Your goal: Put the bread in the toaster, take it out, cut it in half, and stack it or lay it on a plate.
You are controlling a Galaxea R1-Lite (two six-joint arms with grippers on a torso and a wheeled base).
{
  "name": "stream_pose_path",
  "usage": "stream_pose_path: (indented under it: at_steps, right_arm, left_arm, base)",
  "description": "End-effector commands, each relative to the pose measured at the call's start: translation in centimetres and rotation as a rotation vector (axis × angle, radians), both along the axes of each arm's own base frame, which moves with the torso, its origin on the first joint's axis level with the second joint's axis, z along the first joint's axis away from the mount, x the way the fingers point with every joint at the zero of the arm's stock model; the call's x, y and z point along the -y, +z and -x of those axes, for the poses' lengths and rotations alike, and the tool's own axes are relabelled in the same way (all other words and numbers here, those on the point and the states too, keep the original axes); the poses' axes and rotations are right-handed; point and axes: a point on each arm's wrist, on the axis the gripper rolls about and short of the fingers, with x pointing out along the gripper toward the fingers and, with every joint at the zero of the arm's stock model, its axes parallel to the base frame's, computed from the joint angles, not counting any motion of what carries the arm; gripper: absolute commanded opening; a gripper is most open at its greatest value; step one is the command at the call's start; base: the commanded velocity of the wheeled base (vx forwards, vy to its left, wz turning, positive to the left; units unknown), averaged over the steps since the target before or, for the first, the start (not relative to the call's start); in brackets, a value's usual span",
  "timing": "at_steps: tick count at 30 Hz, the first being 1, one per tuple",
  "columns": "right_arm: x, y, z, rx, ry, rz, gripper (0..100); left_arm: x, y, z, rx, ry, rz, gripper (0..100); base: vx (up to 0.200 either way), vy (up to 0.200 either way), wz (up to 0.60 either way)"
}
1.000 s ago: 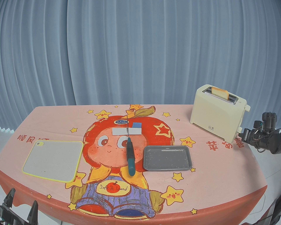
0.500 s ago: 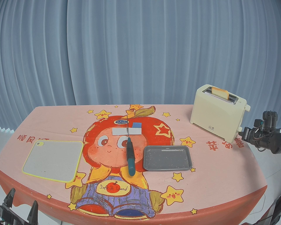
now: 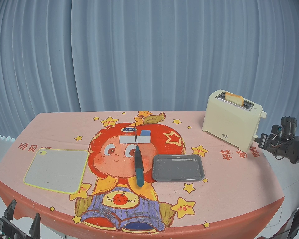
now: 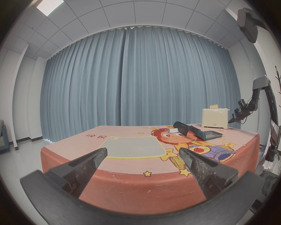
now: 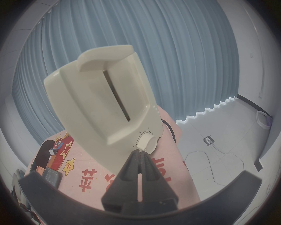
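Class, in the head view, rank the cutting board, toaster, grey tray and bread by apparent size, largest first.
1. Cutting board and toaster: too alike to rank.
2. Grey tray.
3. Bread, partly hidden in the slot.

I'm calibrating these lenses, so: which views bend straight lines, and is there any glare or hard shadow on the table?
Head view: the curtain folds bow outward and the table edge curves; lighting even, no glare, shadows faint. Left wrist view: ceiling grid curves, dark corners, one bright ceiling light. Right wrist view: dark rim, the toaster looms skewed.
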Motion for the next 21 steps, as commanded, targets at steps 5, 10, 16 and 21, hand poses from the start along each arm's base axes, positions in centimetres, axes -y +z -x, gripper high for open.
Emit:
stream_pose_path:
  at_steps: [5,10,16,21]
  right_arm:
    - [-1.1,0.4,0.9,0.004,0.031,0.004,0]
    - [-1.2,3.1,1.9,0.099,0.029,0.018,0]
    - [-1.8,6.6,4.4,0.211,0.039,0.036,0]
    - [-2.9,8.4,6.5,0.288,0.080,0.050,0]
  left_arm:
    - [0.0,-0.5,-0.1,-0.017,0.001,0.001,100]
    - [0.0,-0.5,-0.1,-0.017,0.001,-0.001,100]
    - [0.0,-0.5,-0.1,-0.017,0.001,0.001,100]
    - [0.0,-0.5,-0.1,-0.017,0.001,0.001,100]
  base:
    - [0.000,0.000,0.00]
    - [0.000,0.000,0.00]
    - [0.000,0.000,0.00]
    - [0.000,0.000,0.00]
